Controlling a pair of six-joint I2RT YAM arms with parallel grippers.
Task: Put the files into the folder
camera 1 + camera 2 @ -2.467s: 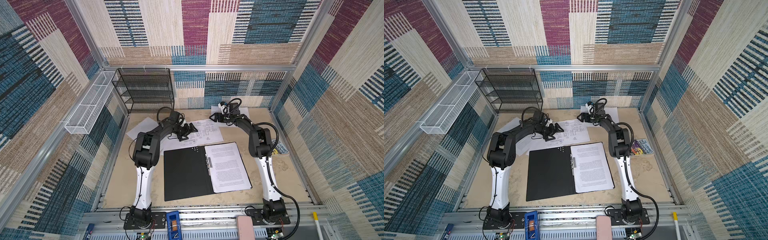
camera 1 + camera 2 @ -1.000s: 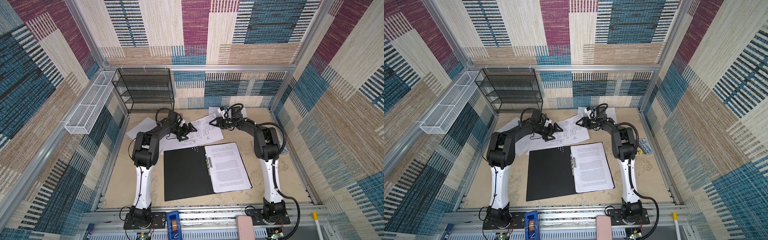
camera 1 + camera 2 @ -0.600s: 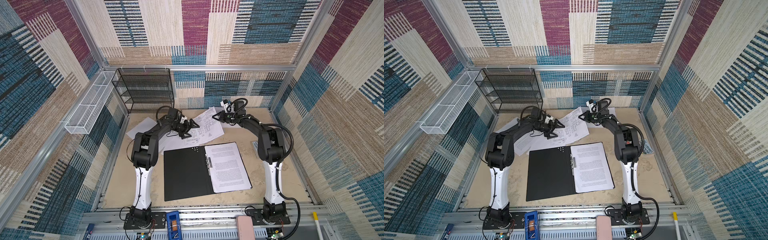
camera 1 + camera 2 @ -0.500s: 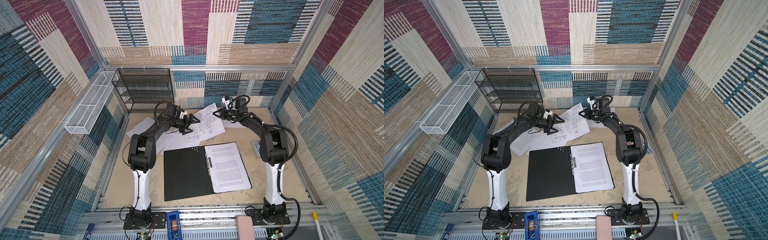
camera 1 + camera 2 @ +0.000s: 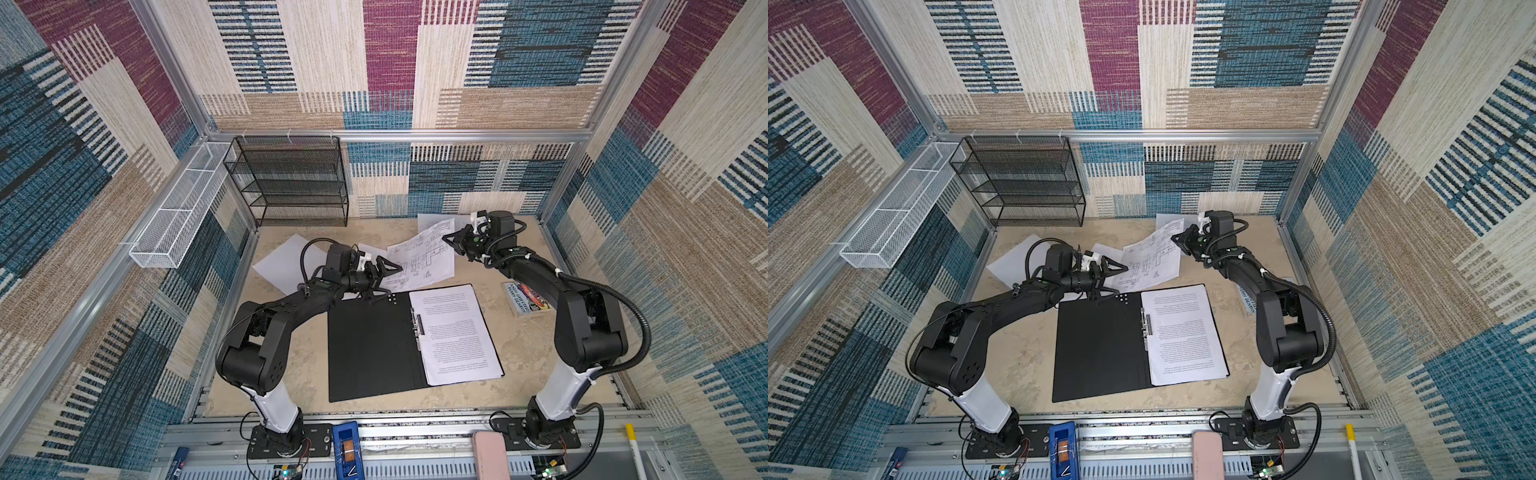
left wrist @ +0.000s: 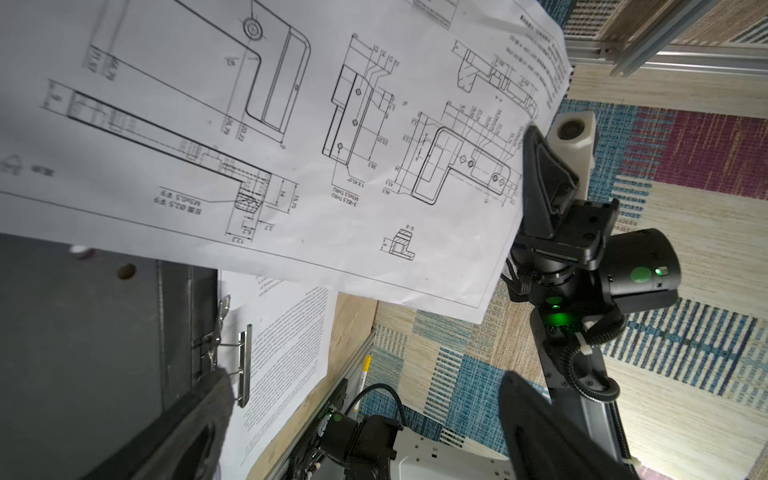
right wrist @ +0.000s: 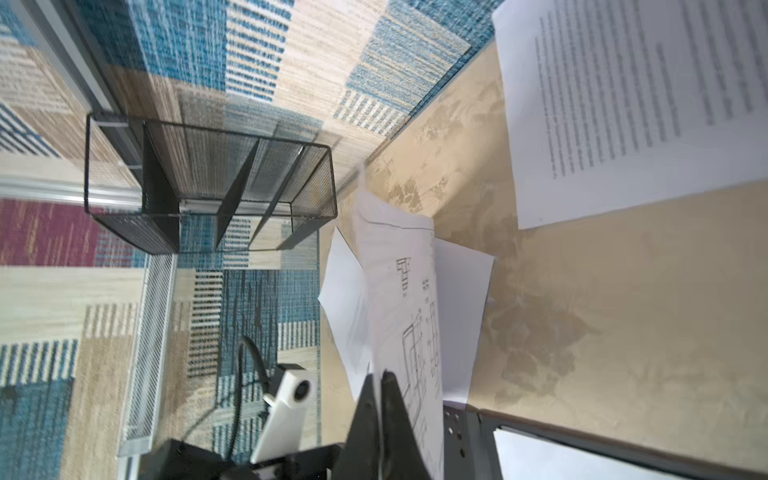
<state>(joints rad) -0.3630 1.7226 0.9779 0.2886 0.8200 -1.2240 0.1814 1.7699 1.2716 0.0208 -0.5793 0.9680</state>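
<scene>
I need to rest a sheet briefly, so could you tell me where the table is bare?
The table is bare left of the folder and right of it nearer than the book. Behind the folder it is crowded: loose sheets and the lifted drawing sheet.

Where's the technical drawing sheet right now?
In both top views the drawing sheet is lifted at rear centre, one edge pinched by the right gripper, behind the open folder.
</scene>
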